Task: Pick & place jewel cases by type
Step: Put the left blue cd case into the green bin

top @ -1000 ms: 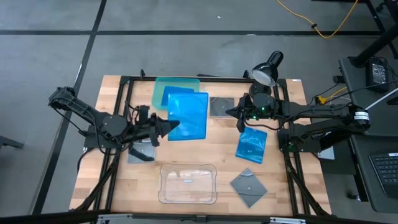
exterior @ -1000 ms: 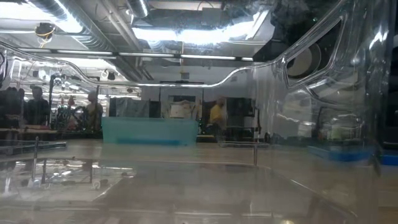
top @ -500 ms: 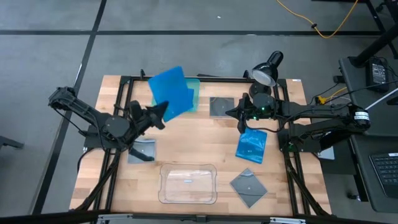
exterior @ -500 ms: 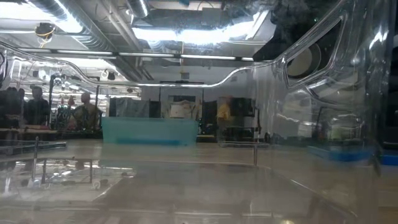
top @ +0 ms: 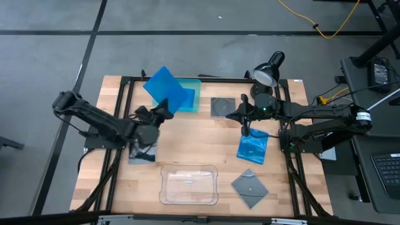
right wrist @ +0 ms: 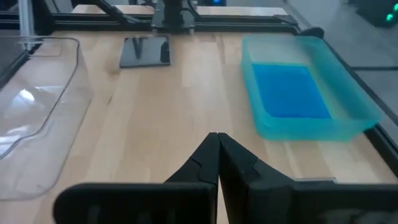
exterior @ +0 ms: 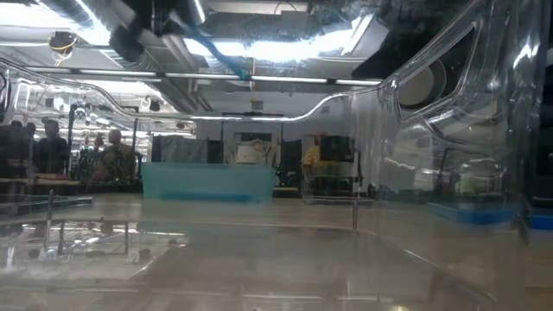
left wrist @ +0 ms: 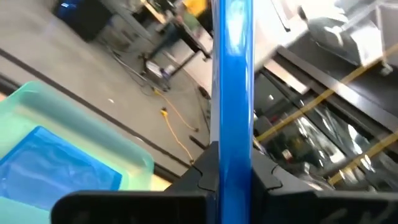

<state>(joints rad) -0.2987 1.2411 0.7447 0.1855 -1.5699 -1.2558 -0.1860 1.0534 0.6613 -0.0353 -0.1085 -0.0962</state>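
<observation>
The left gripper pinched a blue jewel case by one edge and held it tilted in the air above the teal tray, which sat at the far edge of the bench, left of its middle. In the left wrist view the case stood edge-on between the dark fingers, with a second blue jewel case lying flat inside the tray below. The right gripper, its fingers pressed together and empty, hovered near the far right of the bench, just above the far end of a third blue jewel case lying on the wood. A grey jewel case lay beside the tray toward the far edge, another near the left edge under the left arm, and another at the near right. The clear tray sat at the near edge, middle.
</observation>
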